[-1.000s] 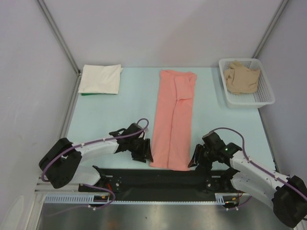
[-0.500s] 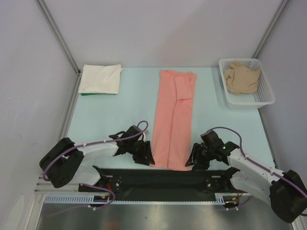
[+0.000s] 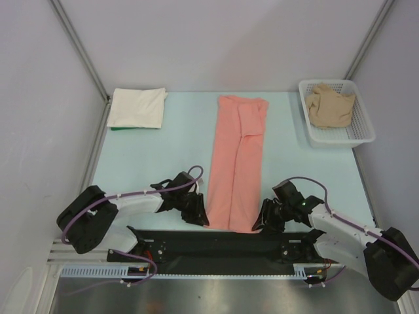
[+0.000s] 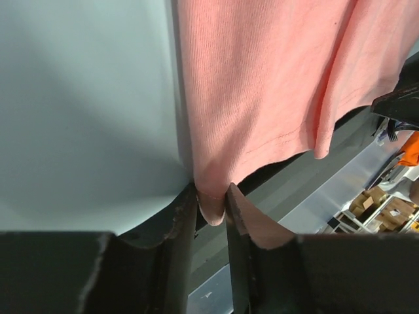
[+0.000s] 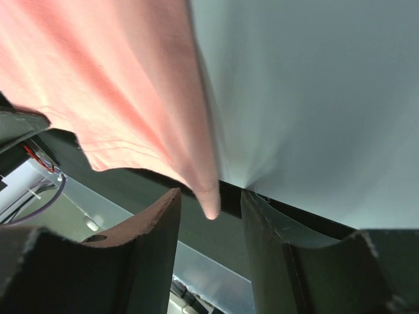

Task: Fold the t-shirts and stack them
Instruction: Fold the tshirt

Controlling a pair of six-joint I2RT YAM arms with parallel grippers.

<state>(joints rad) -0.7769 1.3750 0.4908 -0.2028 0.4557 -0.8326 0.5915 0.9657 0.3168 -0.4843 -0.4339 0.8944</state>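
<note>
t-shirts 3: salmon-pink [image 3: 236, 163], cream-white [image 3: 136, 108], tan-beige [image 3: 330, 106] | left gripper [image 4: 211, 197] pinches salmon-pink corner | right gripper [image 5: 211, 197] apart, seemingly straddling other corner

The pink t-shirt [image 4: 262, 85] is soft, matt cloth with a fine ribbed knit. The worktop [image 4: 85, 111] looks smooth and matt; the white basket [image 3: 337, 136] is plastic mesh.

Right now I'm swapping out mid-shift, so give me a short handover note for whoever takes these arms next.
Left tool: shut on the near left corner of the pink shirt.
Right tool: open around its near right corner, not gripping.
Pink shirt: a long strip in the middle of the table, sides folded in.
White shirt: folded, far left. Tan shirt: crumpled in the basket.
Left: close the right tool, fold the pink shirt over, stack it, then the tan one.
</note>
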